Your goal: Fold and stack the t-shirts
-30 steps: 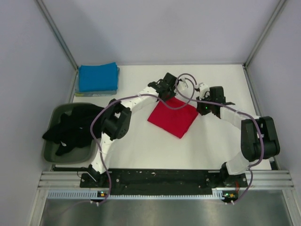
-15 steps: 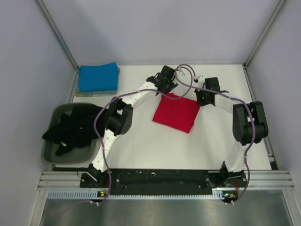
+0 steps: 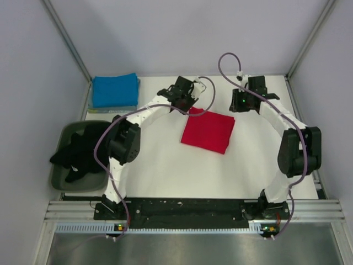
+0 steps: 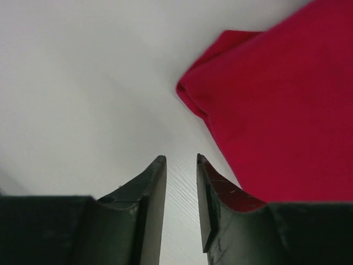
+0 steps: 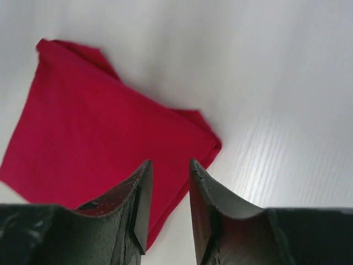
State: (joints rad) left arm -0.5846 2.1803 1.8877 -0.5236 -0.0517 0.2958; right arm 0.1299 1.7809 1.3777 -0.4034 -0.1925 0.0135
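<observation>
- As I looked down from the top camera, the red t-shirt [image 3: 208,131] lay folded into a flat, slightly skewed square near the middle of the worktop [image 3: 165,171].
- My left claw [image 3: 185,102] hung just beside the shirt's far left corner, and my right claw [image 3: 240,105] hung near its far right corner, a little apart from the cloth.
- The blue t-shirts [image 3: 114,90] sat as a folded stack at the far left corner of the worktop.
- The black t-shirts [image 3: 83,152] were heaped loose in the tub [image 3: 58,178] at the left edge, spilling over its rim.
- Through my left wrist camera, the left claw [image 4: 181,160] was released, with a narrow gap between the fingers [image 4: 149,193] and only bare worktop [image 4: 83,83] showing through it.
- The red t-shirt [image 4: 276,99] filled the right of that view, its rounded corner ahead of the tips; I could not tell whether my right-hand finger touched the cloth.
- Through my right wrist camera, the right claw [image 5: 170,164] was likewise released and gripped nothing.
- The red t-shirt [image 5: 99,132] spread ahead and to the left on the worktop [image 5: 276,83], with one edge passing behind the tips.
</observation>
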